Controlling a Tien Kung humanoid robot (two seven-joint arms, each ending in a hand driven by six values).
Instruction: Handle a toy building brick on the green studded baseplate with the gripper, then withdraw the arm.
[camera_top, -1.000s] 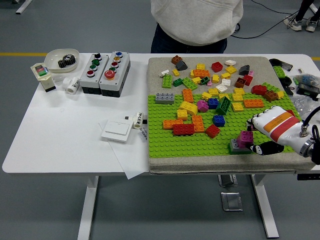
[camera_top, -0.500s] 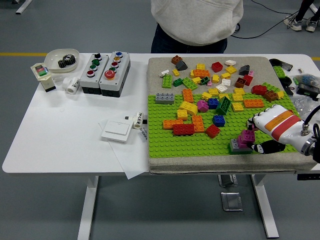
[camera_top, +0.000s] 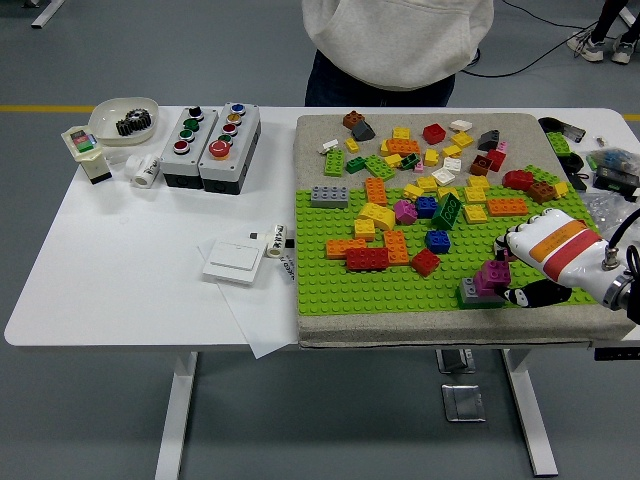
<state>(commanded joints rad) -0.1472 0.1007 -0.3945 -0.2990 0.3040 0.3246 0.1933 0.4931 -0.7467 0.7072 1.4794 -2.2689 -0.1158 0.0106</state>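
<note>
Change from a moment ago: my right hand (camera_top: 535, 262) has stayed almost where it was at the right end of the green studded baseplate (camera_top: 340, 285); the magenta toy brick (camera_top: 491, 275) has not visibly shifted, and the loose bricks look the same.

Person: the one in the pale grey hooded top (camera_top: 395, 40) at the far side of the white table (camera_top: 140, 260) has shifted slightly; no hands of theirs show.

My hand: white shell with an orange band, black fingers (camera_top: 522, 297) curled low on the plate. Its fingertips are at the magenta brick, but I cannot tell whether they actually pinch it or only touch it.

Task brick: the magenta brick sits on top of a grey flat brick (camera_top: 472, 294), near the front right part of the baseplate, just at the left edge of my hand.

Neighbours: a red two-row brick (camera_top: 367, 259) and a small red tilted brick (camera_top: 425, 262) lie to the left, apart from my hand; a blue square brick (camera_top: 437, 240) lies behind them.

Left of the plate: a white wall switch (camera_top: 233, 261) and two grey push-button boxes (camera_top: 211, 145).
</note>
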